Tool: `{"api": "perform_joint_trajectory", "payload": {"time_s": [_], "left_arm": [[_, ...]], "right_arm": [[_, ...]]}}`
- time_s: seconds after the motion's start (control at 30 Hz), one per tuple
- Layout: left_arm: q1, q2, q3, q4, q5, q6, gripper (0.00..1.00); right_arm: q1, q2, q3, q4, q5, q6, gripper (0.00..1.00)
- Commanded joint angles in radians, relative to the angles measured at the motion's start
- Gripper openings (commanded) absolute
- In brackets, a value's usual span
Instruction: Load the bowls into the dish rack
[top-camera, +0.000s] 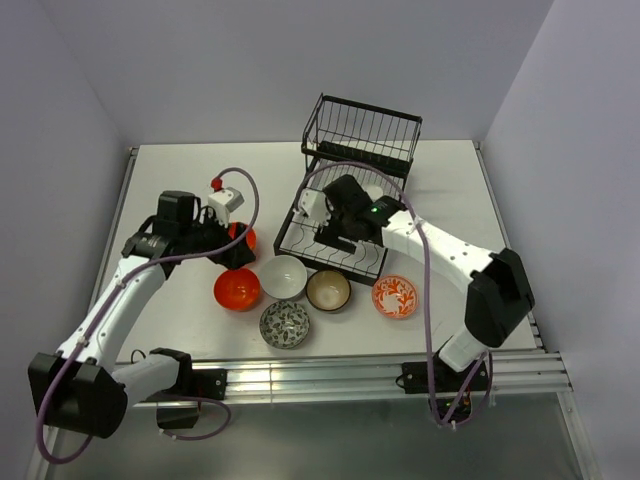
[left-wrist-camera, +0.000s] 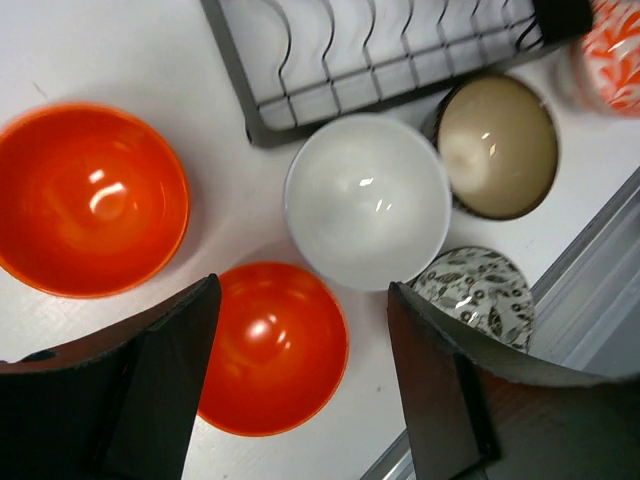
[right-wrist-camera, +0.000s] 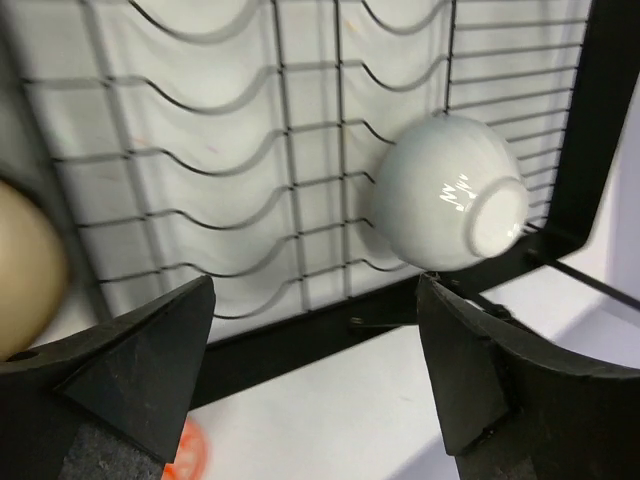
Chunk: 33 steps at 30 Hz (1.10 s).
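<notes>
The dish rack (top-camera: 362, 128) stood at the far middle of the table (top-camera: 180, 180), with its flat tray toward the arms and its raised basket behind. One white bowl (right-wrist-camera: 445, 205) lay on the wires of the tray. It was tipped on its side, its foot turned toward the right wrist camera, close to the black frame of the tray. The right gripper (right-wrist-camera: 315, 290) hung over this tray with its jaws apart and nothing between them (the white bowl lay beyond the fingers and they did not touch it).

Six more bowls sat on the table in front of the rack. The second white bowl (top-camera: 284, 276) was just beside the near edge of the tray. The brown bowl (top-camera: 328, 290) was next to it on the right, and the orange-and-white bowl (top-camera: 395, 296) was further right. The grey patterned bowl (top-camera: 285, 324) was the nearest to the arm bases. One orange-red bowl (top-camera: 237, 288) sat left of the second white bowl. The other orange-red bowl (left-wrist-camera: 90, 200) sat behind it, partly under the left arm in the top view.

The left gripper (left-wrist-camera: 302, 290) hovered above these two, jaws apart, grasping nothing.
</notes>
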Motion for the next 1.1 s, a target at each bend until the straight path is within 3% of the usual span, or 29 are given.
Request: {"api": "perform_joint_trajectory", "payload": {"time_s": [0.0, 0.33, 0.47, 0.7, 1.07], "left_arm": [[-0.003, 0.059, -0.02, -0.02, -0.03, 0.079, 0.73], [-0.14, 0.209, 0.015, 0.043, -0.184, 0.044, 0.7], [-0.173, 0.261, 0.017, 0.068, -0.245, 0.028, 0.67], [-0.249, 0.326, 0.024, 0.086, -0.306, 0.01, 0.65], [-0.266, 0.421, 0.064, 0.112, -0.392, -0.035, 0.65]], "right_arm": [[0.008, -0.077, 0.06, -0.109, -0.16, 0.207, 0.88], [0.007, -0.206, -0.021, -0.098, -0.297, 0.419, 0.89], [-0.004, -0.21, -0.081, -0.067, -0.285, 0.459, 0.79], [-0.025, -0.224, -0.09, -0.077, -0.348, 0.52, 0.77], [-0.056, -0.221, -0.066, -0.077, -0.418, 0.589, 0.8]]}}
